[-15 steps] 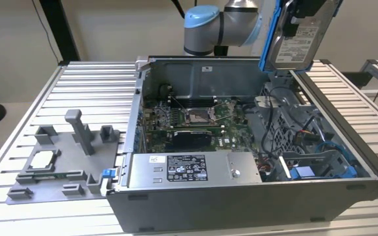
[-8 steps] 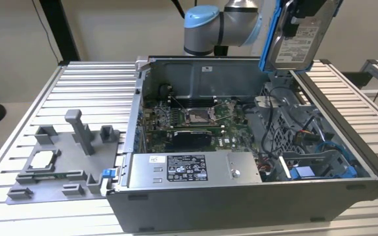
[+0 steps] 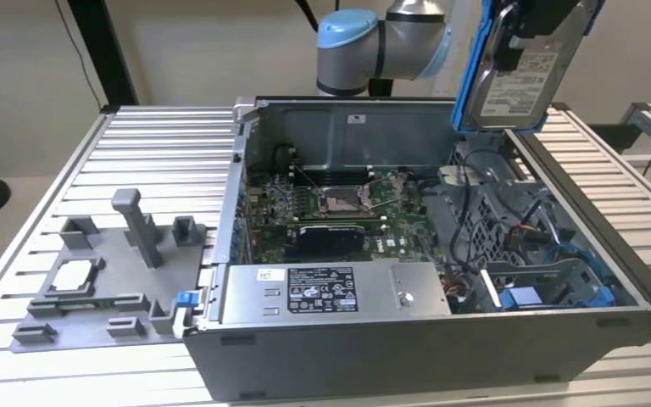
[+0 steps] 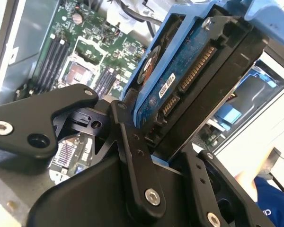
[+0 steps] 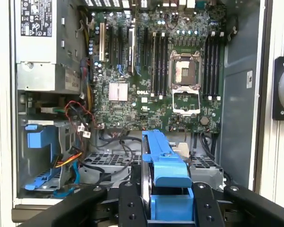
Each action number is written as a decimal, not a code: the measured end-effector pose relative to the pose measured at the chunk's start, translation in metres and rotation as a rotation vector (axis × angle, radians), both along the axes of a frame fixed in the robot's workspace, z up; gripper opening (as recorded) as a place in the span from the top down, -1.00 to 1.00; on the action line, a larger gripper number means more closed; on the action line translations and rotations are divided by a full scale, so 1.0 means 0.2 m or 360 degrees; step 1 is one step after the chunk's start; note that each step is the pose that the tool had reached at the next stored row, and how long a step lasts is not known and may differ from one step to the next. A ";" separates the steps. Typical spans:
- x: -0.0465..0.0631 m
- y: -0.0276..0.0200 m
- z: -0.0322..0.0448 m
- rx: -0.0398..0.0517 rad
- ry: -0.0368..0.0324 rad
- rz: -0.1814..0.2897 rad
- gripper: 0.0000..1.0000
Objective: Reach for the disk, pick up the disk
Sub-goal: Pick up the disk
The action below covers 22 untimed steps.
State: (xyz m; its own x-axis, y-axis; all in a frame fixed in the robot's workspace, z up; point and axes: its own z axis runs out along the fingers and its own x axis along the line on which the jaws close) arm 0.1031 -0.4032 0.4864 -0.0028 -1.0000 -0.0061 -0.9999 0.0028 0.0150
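The disk (image 3: 524,72) is up in the air, above the far right corner of the open computer case (image 3: 416,356) as the exterior view shows it. My claw (image 4: 180,137) is clenched on it, w/ the black fingers (image 4: 132,156) pressing on both flat sides. It hangs on its edge, label side facing out in the exterior view. In the first wrist view I see its blue bracket (image 5: 165,168) from the thin side, right btw my fingers.

I think it's kind of heavy for its size, hard and stiff, so it won't bend. The metal faces look smooth, so it could slip. It's prob. easy to break if it drops. The gold plug teeth on the green-blue board (image 4: 180,71) look weak, so I'd grab the flat sides, not there.

Below me are the main board (image 5: 161,71), loose wires (image 5: 78,113) and the grey power box (image 3: 325,292). The case walls stand close, but up high there's lots of open room. The grey tray (image 3: 99,280) sits well apart on the table (image 3: 156,144).
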 end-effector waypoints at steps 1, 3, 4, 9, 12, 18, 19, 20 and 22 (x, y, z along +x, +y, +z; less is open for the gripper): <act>0.00 -0.011 0.000 0.0000 0.0000 0.0000 1.00; 0.00 -0.035 0.000 0.0000 0.0000 0.0000 1.00; 0.00 -0.047 0.000 0.0000 0.0000 0.0000 1.00; 0.00 -0.101 -0.001 0.0000 0.0000 0.0000 1.00; 0.00 -0.125 -0.001 0.0000 0.0000 0.0000 1.00; 0.00 -0.181 -0.002 0.0000 0.0000 0.0000 1.00; 0.00 -0.189 -0.003 0.0000 0.0000 0.0000 1.00; 0.00 -0.196 -0.004 0.0000 0.0000 0.0000 1.00; 0.00 -0.209 -0.005 0.0000 0.0000 0.0000 1.00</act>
